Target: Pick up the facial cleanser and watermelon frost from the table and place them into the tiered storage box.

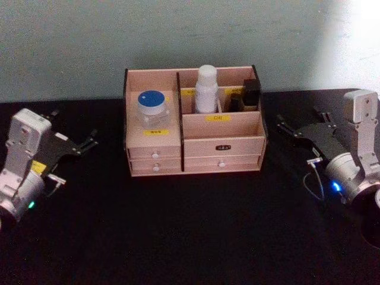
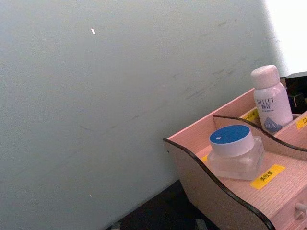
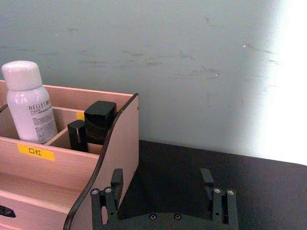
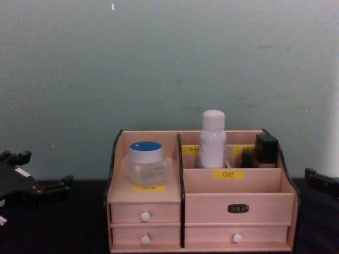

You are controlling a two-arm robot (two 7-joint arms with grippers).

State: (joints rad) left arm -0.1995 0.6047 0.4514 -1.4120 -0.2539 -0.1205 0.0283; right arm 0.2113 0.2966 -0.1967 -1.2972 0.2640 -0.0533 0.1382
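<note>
The tiered storage box [image 1: 222, 127] stands at the table's middle back. A white bottle [image 1: 206, 89] stands upright in its rear middle compartment, and a clear jar with a blue lid [image 1: 152, 110] sits on its left tier. I cannot tell which is the facial cleanser and which the watermelon frost. My left gripper [image 1: 89, 141] rests open and holding nothing at the left of the box. My right gripper [image 1: 301, 119] rests open and holding nothing at the right. The right wrist view shows the box's side wall [image 3: 110, 158], the bottle [image 3: 31, 105] and my open right gripper [image 3: 160, 179].
A black container [image 1: 252, 92] stands in the box's rear right compartment. The box has small drawers with white knobs [image 4: 145, 216] in front. Black table surface [image 1: 190, 237] spreads before the box. A pale green wall [image 4: 169, 63] rises behind it.
</note>
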